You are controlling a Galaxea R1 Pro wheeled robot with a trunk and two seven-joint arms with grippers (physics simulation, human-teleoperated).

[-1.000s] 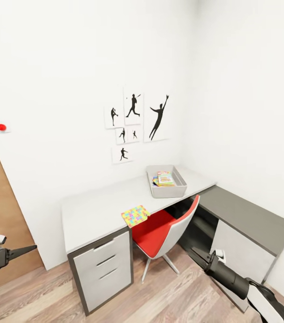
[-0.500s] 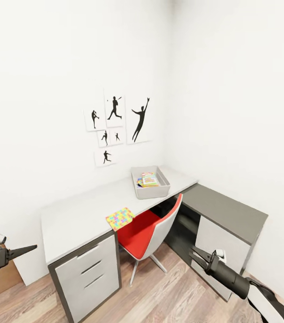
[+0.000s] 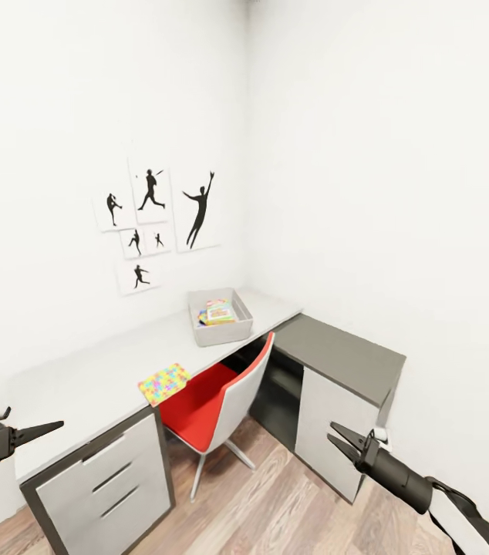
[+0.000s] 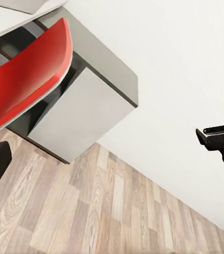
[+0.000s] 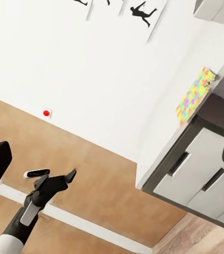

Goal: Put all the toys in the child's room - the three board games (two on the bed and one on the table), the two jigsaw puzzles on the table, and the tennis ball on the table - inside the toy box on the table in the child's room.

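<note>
Matt surfaces, wood-grain floor

You see a smooth matt grey table (image 3: pixel 82 385), a glossy red plastic-looking chair (image 3: pixel 206 401), wood-grain plank flooring (image 3: pixel 275 501), paper-like prints (image 3: pixel 152 223) and matt black grippers.

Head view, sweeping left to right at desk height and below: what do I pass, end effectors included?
Left end effector → jigsaw puzzle at the table's front edge → toy box holding colourful toys → dark grey side cabinet → right end effector, jaws apart.
</note>
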